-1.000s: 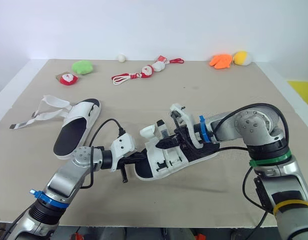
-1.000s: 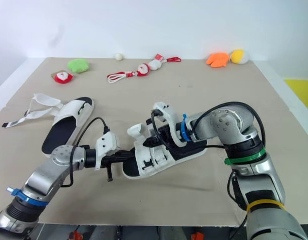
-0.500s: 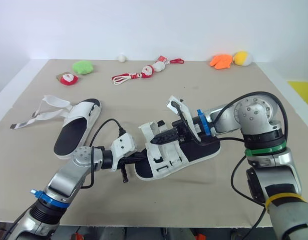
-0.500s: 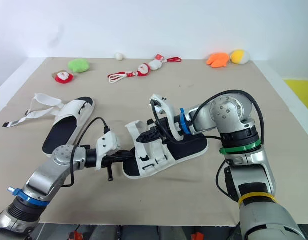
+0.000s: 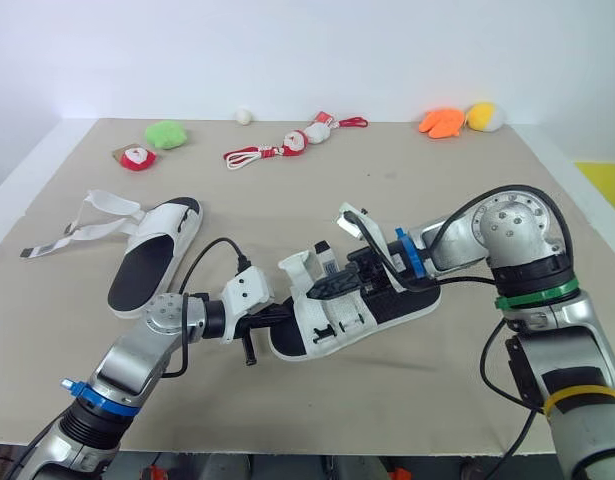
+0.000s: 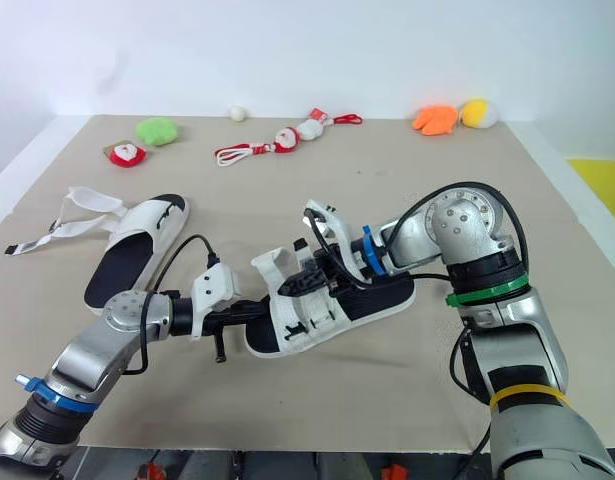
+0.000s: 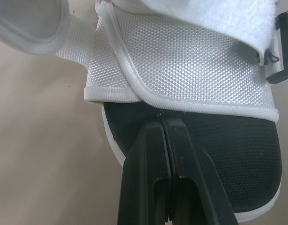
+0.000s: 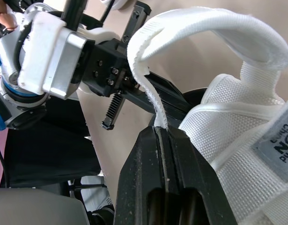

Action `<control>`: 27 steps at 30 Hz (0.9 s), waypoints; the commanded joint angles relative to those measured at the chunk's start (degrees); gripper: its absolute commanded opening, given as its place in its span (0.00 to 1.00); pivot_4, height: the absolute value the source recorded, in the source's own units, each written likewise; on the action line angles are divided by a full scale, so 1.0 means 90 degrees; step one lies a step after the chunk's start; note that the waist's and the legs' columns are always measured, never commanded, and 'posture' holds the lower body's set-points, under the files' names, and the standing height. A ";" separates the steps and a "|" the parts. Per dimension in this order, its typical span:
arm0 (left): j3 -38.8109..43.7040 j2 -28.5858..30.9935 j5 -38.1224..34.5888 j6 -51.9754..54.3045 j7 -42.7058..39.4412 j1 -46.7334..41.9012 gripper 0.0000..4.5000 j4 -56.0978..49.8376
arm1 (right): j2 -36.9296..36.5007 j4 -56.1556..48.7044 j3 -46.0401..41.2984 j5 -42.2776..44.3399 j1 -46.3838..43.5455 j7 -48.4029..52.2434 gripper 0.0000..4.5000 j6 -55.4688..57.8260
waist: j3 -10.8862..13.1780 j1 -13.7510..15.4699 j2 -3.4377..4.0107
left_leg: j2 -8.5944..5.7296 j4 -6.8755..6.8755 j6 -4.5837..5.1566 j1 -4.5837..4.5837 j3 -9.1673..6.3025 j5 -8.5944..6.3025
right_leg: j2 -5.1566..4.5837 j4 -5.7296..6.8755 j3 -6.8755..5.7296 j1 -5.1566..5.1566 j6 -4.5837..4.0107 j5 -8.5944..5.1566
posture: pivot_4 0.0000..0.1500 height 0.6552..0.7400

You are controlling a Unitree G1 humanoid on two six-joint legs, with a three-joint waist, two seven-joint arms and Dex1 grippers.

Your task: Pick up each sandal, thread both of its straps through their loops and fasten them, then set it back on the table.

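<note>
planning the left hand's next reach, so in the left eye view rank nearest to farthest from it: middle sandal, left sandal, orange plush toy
1. White mesh sandal with black footbed, mid-table, touched by the left hand's shut fingers.
2. Second white sandal with black footbed, on the table's left side.
3. Orange plush toy, far right corner.

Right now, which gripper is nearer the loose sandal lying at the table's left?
Left. The left gripper, shut and resting on the middle sandal, sits closer to the loose sandal; the right gripper pinches a strap farther away.
</note>
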 commanded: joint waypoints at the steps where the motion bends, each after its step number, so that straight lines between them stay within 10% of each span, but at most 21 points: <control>1: -0.0468 -0.0010 0.0224 0.0226 -0.0001 0.0234 0.00 0.0276 | -0.0026 -0.0588 -0.0104 -0.0387 0.0064 -0.0129 0.01 0.0018 | 0.0000 0.0000 0.0000 | 0.0000 0.0000 0.0000 0.0000 0.0000 0.0000 | 0.0000 0.0000 0.0000 0.0000 0.0000 0.0000 | 1.00 1.00; 7: -0.0480 -0.0021 0.0235 0.0219 0.0000 0.0224 0.00 0.0284 | 0.0046 -0.1007 -0.0321 -0.0582 0.0288 0.0118 0.01 -0.0002 | 0.0000 0.0002 0.0000 | -0.0002 -0.0001 0.0000 -0.0001 -0.0002 0.0000 | -0.0001 -0.0001 -0.0001 0.0000 0.0001 -0.0001 | 1.00 1.00; 17: -0.0497 -0.0047 0.0258 0.0218 -0.0015 0.0174 0.00 0.0316 | -0.0322 -0.0441 0.0066 0.0387 0.0081 -0.0079 0.99 0.0031 | 0.0000 0.0002 0.0000 | -0.0007 0.0000 0.0000 -0.0002 -0.0003 0.0000 | -0.0004 -0.0002 0.0003 0.0002 -0.0020 -0.0012 | 1.00 1.00; 24: -0.0485 -0.0041 0.0254 0.0235 -0.0014 0.0227 0.00 0.0272 | -0.0517 -0.1226 0.0254 0.0597 0.0367 -0.0155 0.99 0.0031 | 0.0000 0.0004 -0.0001 | -0.0015 0.0000 0.0000 -0.0004 -0.0007 0.0000 | -0.0008 -0.0003 0.0006 0.0002 -0.0016 -0.0013 | 1.00 1.00; 27: -0.0490 -0.0052 0.0253 0.0240 -0.0008 0.0232 0.00 0.0258 | -0.0561 -0.1497 0.0274 0.0437 0.0491 -0.0146 0.82 0.0031 | 0.0000 0.0004 -0.0001 | -0.0015 0.0000 0.0000 -0.0004 -0.0009 0.0000 | -0.0008 -0.0004 0.0006 0.0003 -0.0014 -0.0014 | 1.00 1.00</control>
